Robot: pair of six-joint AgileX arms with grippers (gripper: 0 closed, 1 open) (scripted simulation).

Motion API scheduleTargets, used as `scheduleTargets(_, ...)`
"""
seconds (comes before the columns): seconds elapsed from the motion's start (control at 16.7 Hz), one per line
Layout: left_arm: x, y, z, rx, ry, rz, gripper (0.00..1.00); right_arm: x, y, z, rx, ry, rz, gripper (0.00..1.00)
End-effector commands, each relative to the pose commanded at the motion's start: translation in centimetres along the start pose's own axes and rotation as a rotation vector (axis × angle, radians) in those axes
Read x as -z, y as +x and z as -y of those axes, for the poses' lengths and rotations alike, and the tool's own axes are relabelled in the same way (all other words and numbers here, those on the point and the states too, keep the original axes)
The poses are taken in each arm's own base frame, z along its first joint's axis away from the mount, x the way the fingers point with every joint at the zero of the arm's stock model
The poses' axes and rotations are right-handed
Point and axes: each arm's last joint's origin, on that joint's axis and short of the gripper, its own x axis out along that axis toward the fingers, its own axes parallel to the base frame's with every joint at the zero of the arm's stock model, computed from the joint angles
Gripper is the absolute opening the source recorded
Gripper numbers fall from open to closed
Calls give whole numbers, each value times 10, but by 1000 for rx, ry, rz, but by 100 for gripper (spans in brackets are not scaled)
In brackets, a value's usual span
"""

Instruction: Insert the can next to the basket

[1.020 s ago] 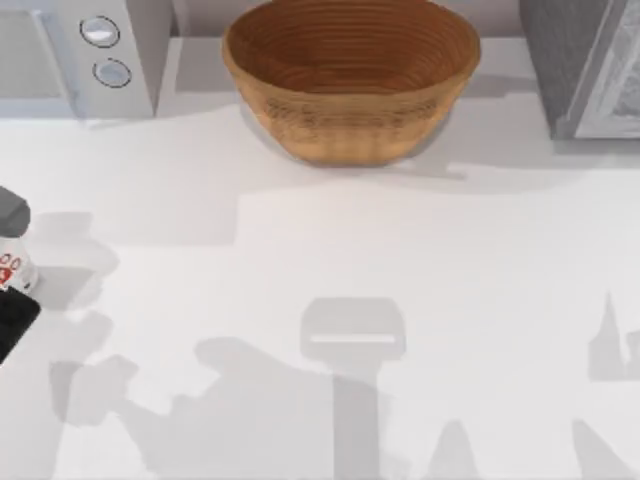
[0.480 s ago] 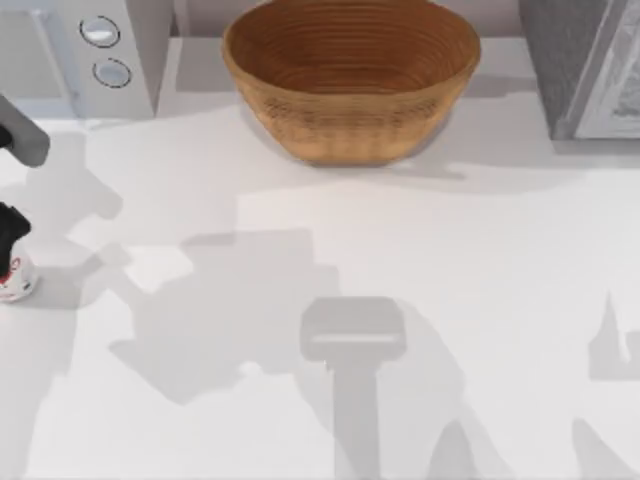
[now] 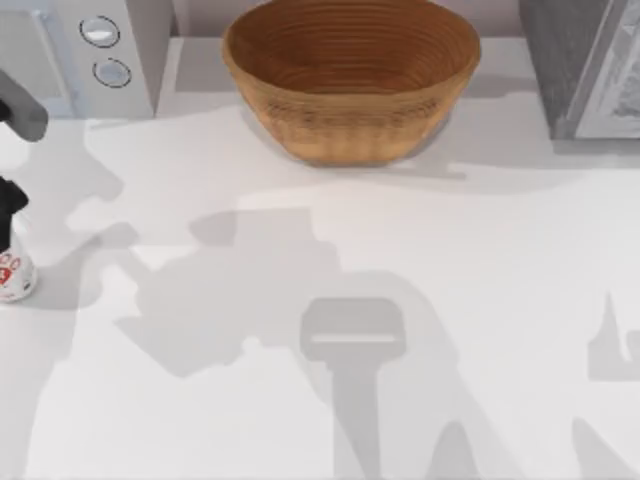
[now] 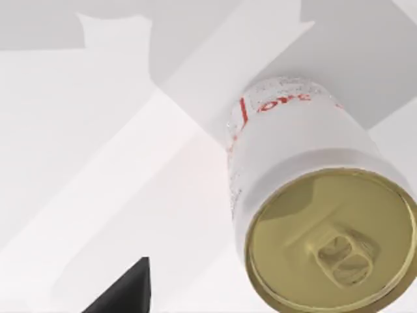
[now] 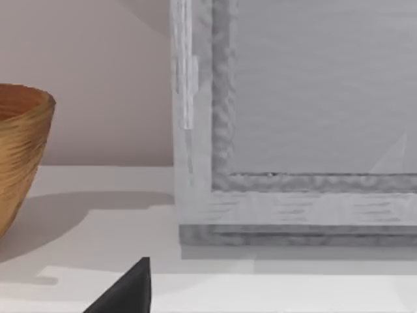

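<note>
task barely begun: can [image 3: 14,277] stands upright at the bench's [image 3: 480,300] left edge, well apart from the basket [image 3: 350,75] at the back edge. left end effector [image 3: 8,215] just above it; grip state: can't tell. carry + placing left.

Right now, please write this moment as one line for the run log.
can: upright, table's left edge | left gripper: above can | basket: far centre, apart from can
</note>
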Motion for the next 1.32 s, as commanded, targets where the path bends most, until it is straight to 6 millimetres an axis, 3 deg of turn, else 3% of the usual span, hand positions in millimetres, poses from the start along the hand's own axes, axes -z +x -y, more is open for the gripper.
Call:
scheduleTargets(0.18,-1,5,1,0,0,0,100,0,0,0,0,0,0,100)
scheduleTargets(0.6,0,59,0,-1,0,1,100,0,0,0,0,0,0,100)
scheduleTargets(0.84,0,60,0,0,0,0,100,0,0,0,0,0,0,100)
scheduleTargets(1.32,0,60,0,0,0,0,40,0,0,0,0,0,0,100)
